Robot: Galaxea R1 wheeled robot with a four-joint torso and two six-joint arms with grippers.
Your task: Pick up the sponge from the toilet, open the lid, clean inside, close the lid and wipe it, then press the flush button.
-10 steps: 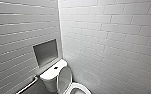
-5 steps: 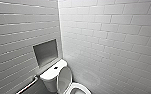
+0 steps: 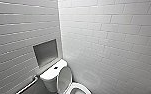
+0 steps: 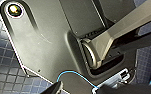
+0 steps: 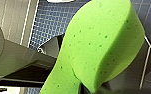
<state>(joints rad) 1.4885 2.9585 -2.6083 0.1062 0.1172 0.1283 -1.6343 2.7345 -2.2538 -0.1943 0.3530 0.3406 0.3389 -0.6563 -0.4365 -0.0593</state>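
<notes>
The white toilet [image 3: 53, 75] stands in the corner at the bottom of the head view. Its lid [image 3: 64, 78] is raised against the tank, and part of the bowl rim [image 3: 77, 88] shows below it. In the middle of the tank top sits the small dark flush button [image 3: 55, 67]. The bright green sponge [image 5: 101, 42] looms large in the right wrist view, with my right gripper [image 5: 91, 75] shut on it and dark fingers [image 5: 51, 47] showing beside it above the blue floor. The left wrist view has my own dark plate and no held thing.
A rectangular recess [image 3: 46, 52] is set in the tiled wall behind the tank. A metal grab bar [image 3: 28, 85] runs along the left wall beside the toilet. The right wall [image 3: 111, 45] is white brick-pattern tile. Blue small-tiled floor [image 4: 6, 75] lies under both arms.
</notes>
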